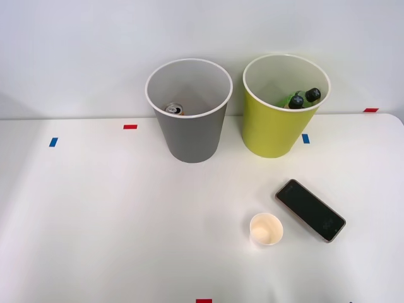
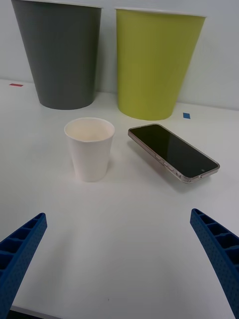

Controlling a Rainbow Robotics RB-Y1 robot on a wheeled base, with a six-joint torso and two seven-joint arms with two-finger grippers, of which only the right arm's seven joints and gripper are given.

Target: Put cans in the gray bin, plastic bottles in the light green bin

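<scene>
White tabletop against a pale wall, with small red and blue tape marks scattered on it; that's my workspace. My right gripper is empty with its blue fingers spread wide, low over the table, facing the bins. Just ahead of it stands the cup, upright, mouth up, and beside the cup lies the phone, flat, its long axis running diagonally away from the cup. Neither is a can or a bottle, so I judge there's nothing left on the table to sort. Beyond the cup stand the gray bin and the green bin, side by side, apart, both upright. The can sits on the gray bin's floor, top up. The bottles lean inside the green bin, black caps upward toward its right side. From the cup, both bins lie beyond, the gray one off to the left. I'd say the sorting looks finished
</scene>
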